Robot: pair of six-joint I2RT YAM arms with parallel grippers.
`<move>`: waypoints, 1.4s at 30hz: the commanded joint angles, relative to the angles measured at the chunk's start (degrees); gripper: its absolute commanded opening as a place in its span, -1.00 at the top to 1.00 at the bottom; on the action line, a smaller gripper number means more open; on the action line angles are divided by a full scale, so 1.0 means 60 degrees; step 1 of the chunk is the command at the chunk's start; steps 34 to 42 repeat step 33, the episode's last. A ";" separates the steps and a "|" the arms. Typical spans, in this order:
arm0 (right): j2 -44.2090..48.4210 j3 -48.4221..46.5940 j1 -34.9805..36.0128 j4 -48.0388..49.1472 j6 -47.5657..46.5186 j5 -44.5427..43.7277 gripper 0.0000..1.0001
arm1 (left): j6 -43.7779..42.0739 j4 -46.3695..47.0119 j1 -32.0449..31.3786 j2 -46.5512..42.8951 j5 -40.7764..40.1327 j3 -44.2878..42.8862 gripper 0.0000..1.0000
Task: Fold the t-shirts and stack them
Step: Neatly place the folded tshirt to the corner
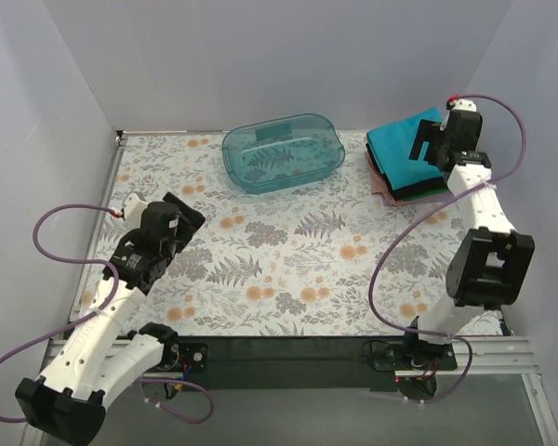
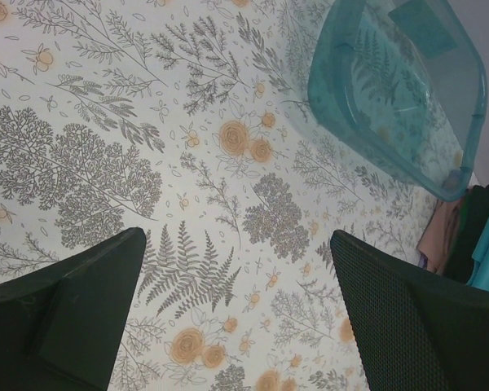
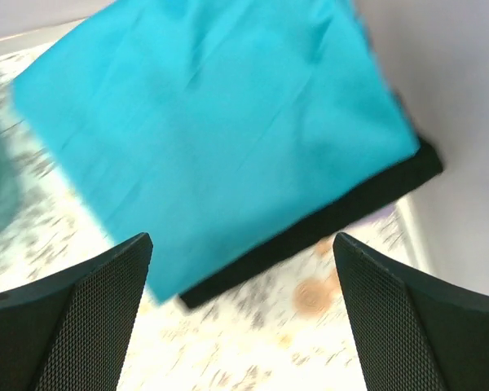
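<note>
A folded teal-blue t-shirt (image 1: 402,149) lies on top of a stack at the back right corner, over folded black (image 1: 430,186), pinkish (image 1: 383,182) and green layers. In the right wrist view the teal t-shirt (image 3: 220,122) fills the upper frame with the black t-shirt (image 3: 342,213) edging out below it. My right gripper (image 1: 426,147) hovers over the stack's right side, open and empty; it also shows in its own view (image 3: 240,314). My left gripper (image 1: 181,223) is open and empty over the table at the left; its own view (image 2: 236,318) shows only bare floral cloth between the jaws.
A translucent teal plastic tub (image 1: 283,151) stands at the back centre, left of the stack, also in the left wrist view (image 2: 399,90). The floral tablecloth (image 1: 298,260) covers the table. Grey walls close in at the back and both sides.
</note>
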State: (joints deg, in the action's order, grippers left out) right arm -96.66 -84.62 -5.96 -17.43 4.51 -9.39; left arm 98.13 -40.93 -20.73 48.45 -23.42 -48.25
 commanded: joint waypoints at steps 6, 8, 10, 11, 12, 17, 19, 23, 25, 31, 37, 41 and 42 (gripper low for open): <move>0.4412 0.4734 0.0377 0.1176 0.1781 0.1491 -0.97 | -0.0680 -0.0957 0.0042 -0.0691 0.0957 -0.0675 -0.96; 0.5325 0.5472 0.0465 0.1075 0.1913 0.1813 -0.97 | -0.0798 -0.0986 0.0042 -0.0750 0.1440 -0.0456 -0.96; 0.6701 0.6582 0.0480 0.0579 0.2191 0.1886 -0.97 | -0.0638 -0.1117 0.0042 -0.0808 0.1603 -0.0309 -0.96; 0.7199 0.7024 0.0480 0.0460 0.2236 0.2061 -0.97 | -0.0593 -0.1147 0.0042 -0.0838 0.1792 -0.0149 -0.96; 0.8132 0.7376 0.0480 0.0357 0.2352 0.2150 -0.97 | -0.0593 -0.1133 0.0042 -0.0867 0.1837 -0.0060 -0.96; 1.0497 0.9032 0.0480 -0.0914 0.2397 0.2575 -0.97 | -0.0622 -0.1060 0.0028 -0.1422 0.2262 0.0394 -0.96; 1.1245 0.9254 0.0480 -0.1341 0.2412 0.2648 -0.97 | -0.0549 -0.0943 0.0042 -0.1730 0.2438 0.0804 -0.96; 1.2096 0.9708 0.0480 -0.1563 0.2470 0.3538 -0.97 | -0.0505 -0.0562 0.0028 -0.2652 0.2658 0.1478 -0.96; 1.2360 0.9767 0.0480 -0.1563 0.2441 0.3572 -0.97 | -0.0330 -0.0532 0.0042 -0.2844 0.2644 0.1654 -0.96; 1.2463 0.9826 0.0480 -0.1577 0.2485 0.3278 -0.97 | -0.0212 -0.0708 0.0028 -0.2860 0.2191 0.1611 -0.96; 1.2259 0.9768 0.0480 -0.1592 0.2441 0.3322 -0.97 | -0.0124 -0.0752 0.0042 -0.2787 0.2131 0.1640 -0.96; 1.2259 0.9768 0.0480 -0.1592 0.2441 0.3322 -0.97 | -0.0124 -0.0752 0.0042 -0.2787 0.2131 0.1640 -0.96; 1.2259 0.9768 0.0480 -0.1592 0.2441 0.3322 -0.97 | -0.0124 -0.0752 0.0042 -0.2787 0.2131 0.1640 -0.96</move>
